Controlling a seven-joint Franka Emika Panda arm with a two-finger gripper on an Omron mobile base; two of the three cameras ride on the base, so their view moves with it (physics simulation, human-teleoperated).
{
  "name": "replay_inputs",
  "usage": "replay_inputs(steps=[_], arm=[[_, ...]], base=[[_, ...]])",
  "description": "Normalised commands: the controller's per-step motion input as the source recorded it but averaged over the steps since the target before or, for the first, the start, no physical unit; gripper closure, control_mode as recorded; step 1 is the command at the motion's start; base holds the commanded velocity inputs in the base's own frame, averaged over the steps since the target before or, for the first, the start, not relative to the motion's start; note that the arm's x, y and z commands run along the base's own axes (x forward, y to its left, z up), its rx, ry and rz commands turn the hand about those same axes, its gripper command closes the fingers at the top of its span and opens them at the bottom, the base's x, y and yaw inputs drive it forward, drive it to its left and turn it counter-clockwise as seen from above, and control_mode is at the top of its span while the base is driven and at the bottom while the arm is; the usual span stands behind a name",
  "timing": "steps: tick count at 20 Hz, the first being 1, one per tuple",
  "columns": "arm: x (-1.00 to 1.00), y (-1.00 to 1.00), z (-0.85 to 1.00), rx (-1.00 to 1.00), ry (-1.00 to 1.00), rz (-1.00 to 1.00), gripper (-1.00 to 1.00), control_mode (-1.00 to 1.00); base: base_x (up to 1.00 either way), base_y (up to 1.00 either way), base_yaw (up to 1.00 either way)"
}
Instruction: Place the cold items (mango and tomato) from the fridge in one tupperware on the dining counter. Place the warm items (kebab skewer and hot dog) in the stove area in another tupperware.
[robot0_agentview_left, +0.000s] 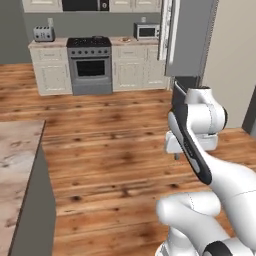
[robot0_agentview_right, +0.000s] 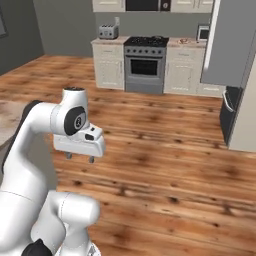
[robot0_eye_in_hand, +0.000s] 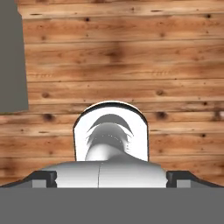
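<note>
Fridge (robot0_agentview_left: 192, 37) stands at the right of the far wall, dark grey, with one door swung open; white inner shelving shows along the door's inner edge in the left base view. Contents of the shelves cannot be made out. In the right base view the same fridge (robot0_agentview_right: 232, 45) occupies the upper right corner, with a pale curved bar handle on its lower dark section.

Stove area (robot0_agentview_left: 90, 65) sits against the far wall: a steel-grey range with black burners and a dark oven window, flanked by cream cabinets with marbled tops. A toaster (robot0_agentview_left: 43, 34) stands on the counter left of the range; a microwave (robot0_agentview_left: 146, 31) stands on the counter right of it. A small object lies on the counter just left of the microwave, too small to identify.

Dining counter (robot0_agentview_left: 17, 165), beige-pink marbled stone, shows at the left edge, well apart from the range, with wooden floor (robot0_agentview_left: 110, 150) between.

Gripper (robot0_agentview_right: 80, 158) hangs over the bare floor, pointing down, well apart from fridge, range and counter. Its fingers stand spread wide, released, with nothing between them.
</note>
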Motion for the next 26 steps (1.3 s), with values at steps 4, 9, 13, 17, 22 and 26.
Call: replay_inputs(steps=[4, 9, 13, 17, 22, 26], arm=[[0.00, 0.00, 0.00, 0.00, 0.00, 0.00, -1.00, 1.00], [0.00, 0.00, 0.00, 0.00, 0.00, 0.00, -1.00, 1.00], [0.00, 0.00, 0.00, 0.00, 0.00, 0.00, -1.00, 1.00], [0.00, 0.00, 0.00, 0.00, 0.00, 0.00, -1.00, 1.00], [0.00, 0.00, 0.00, 0.00, 0.00, 0.00, -1.00, 1.00], [0.00, 0.00, 0.00, 0.00, 0.00, 0.00, -1.00, 1.00]], base=[[1.00, -0.01, 0.00], [1.00, 0.00, 0.00], [1.00, 0.00, 0.00], [1.00, 0.00, 0.00], [1.00, 0.00, 0.00], [1.00, 0.00, 0.00]])
